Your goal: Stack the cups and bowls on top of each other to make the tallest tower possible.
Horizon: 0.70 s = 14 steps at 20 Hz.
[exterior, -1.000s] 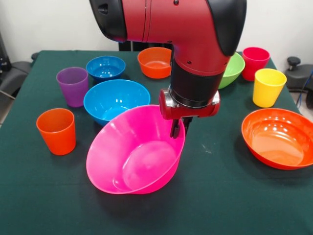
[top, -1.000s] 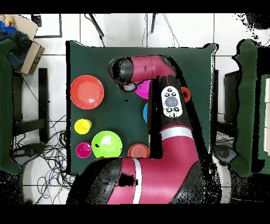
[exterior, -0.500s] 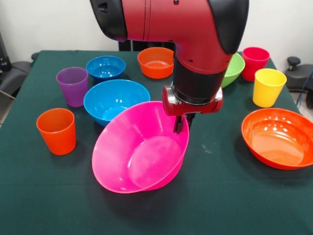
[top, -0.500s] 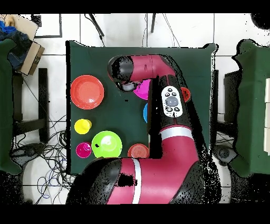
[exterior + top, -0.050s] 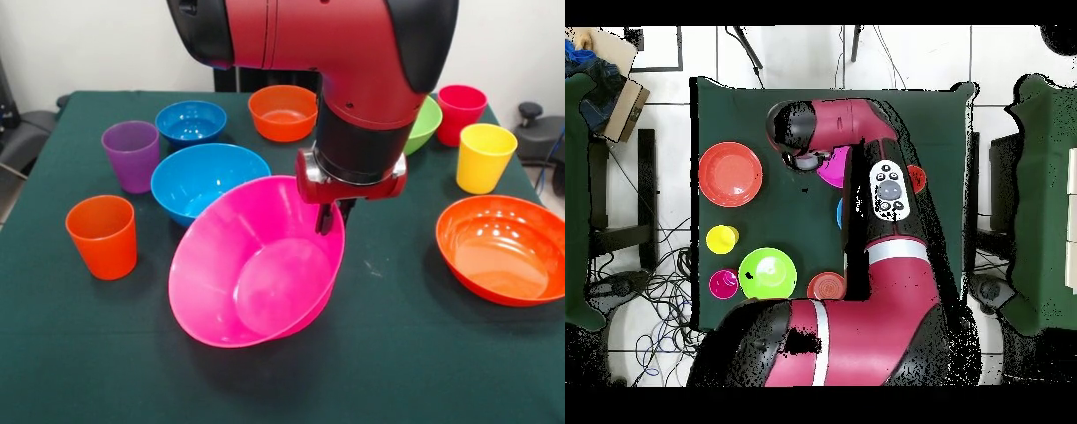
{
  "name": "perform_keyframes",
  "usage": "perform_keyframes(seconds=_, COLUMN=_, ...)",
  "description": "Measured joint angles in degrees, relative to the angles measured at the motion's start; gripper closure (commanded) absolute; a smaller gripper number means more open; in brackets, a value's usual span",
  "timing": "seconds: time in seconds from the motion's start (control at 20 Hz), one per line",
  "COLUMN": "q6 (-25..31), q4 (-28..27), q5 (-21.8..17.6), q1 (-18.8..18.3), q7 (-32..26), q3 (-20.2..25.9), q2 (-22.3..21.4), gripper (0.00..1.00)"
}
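The pink bowl (image 5: 256,263) hangs tilted, its mouth turned toward the camera, held only by a thin stretch of its far rim. That is the weak point: the grip sits at one edge of a wide, glossy bowl, so the weight hangs off to one side, and the rim could slide or swivel between the fingers if the arm swings or stops sharply. A slip would likely drop the bowl onto the counter (image 5: 388,353), where it could roll into the blue bowl (image 5: 207,179) just behind it or toward the orange cup (image 5: 103,236) at its left. A second risk lies in the set-down. If the pink bowl is lowered over or into another piece at this tilt, it may land crooked and slide off, so it would need levelling first. As the widest piece in sight, it would probably serve better low in the tower than high.

The pincer (image 5: 327,219) is closed down on the pink bowl's rim, one finger inside the wall and one outside, with little gap between them. It touches nothing else. In the overhead view only a sliver of pink shows beside the arm (image 5: 850,125), and the grip itself is hidden there.
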Motion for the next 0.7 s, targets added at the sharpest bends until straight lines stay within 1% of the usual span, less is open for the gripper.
perform_keyframes(seconds=0.4, q6=0.63, q4=-1.15, q5=0.21, q1=0.11, q7=0.00, q3=0.00, q2=-0.01, gripper=1.00)
perform_keyframes(seconds=0.7, q6=0.63, q4=-1.73, q5=1.25, q1=0.12, q7=0.00, q3=0.00, q2=-0.01, gripper=1.00)
